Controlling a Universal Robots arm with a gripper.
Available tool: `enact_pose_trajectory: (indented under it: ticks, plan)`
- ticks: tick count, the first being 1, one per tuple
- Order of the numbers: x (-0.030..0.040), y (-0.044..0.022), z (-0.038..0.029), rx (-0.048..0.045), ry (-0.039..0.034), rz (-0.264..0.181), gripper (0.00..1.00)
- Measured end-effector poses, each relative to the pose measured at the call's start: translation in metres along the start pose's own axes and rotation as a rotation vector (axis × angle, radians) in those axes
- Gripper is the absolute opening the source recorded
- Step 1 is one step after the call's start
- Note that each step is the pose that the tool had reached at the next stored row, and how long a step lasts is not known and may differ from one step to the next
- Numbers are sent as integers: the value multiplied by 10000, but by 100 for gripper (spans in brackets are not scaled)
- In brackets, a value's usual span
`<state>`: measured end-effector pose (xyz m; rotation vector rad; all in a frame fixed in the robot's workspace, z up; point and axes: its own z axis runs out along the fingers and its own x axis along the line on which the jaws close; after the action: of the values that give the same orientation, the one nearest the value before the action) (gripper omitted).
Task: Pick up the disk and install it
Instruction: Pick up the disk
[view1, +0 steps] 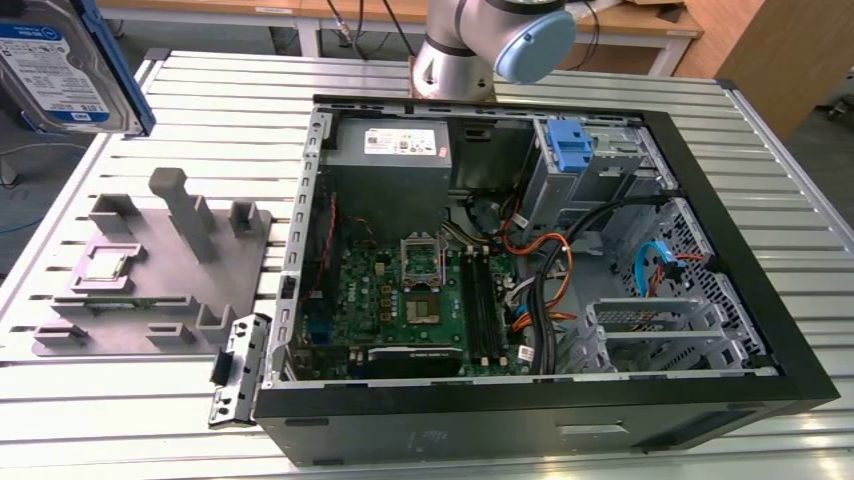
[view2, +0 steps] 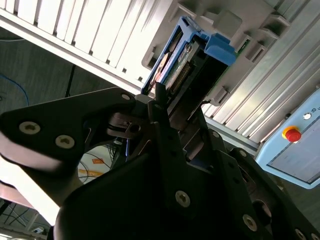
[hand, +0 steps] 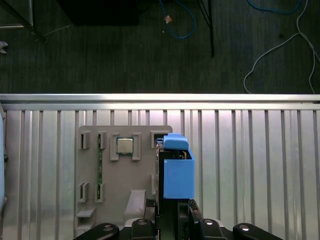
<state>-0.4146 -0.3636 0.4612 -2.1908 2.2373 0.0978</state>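
Disk (hand: 177, 172) with blue bracket, pinched edge-on in pincer (view2: 170, 107) and held clear above table (hand: 250, 165), over the edge of the grey fixture (hand: 125, 200). It shows at the exterior view's upper left, well apart from the open computer case (view1: 534, 430).

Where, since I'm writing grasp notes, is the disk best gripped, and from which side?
Probably as the tool holds it now: pinch the disk across its two broad flat faces, coming in endwise from the end away from the blue latch tab. It is thin and flat-sided, and this leaves the tab end free.
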Motion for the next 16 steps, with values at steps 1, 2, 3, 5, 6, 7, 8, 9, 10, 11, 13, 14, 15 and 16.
enact_pose_trajectory:
  ticks: [1,2,3,5,6,7,8,9,10,11,13,14,15,16]
  plan:
    - [0,0,0,0,0,0,35]
    - [-2,0,0,1,-1,0,35]
    - [-4,0,0,0,0,0,35]
    - [-4,0,0,0,0,0,35]
    - [-4,0,0,1,0,0,35]
    - [-4,0,0,0,0,0,35]
    - [-4,0,0,1,0,0,35]
    - [-4,0,0,0,0,0,35]
    - [-4,-1,0,1,0,0,35]
    - [-6,-5,0,0,0,0,35]
    - [-5,-15,0,1,0,1,35]
    - [-5,-23,0,1,0,0,35]
    - [-5,-34,-1,-2,0,0,35]
    - [-6,-42,-2,-4,0,0,35]
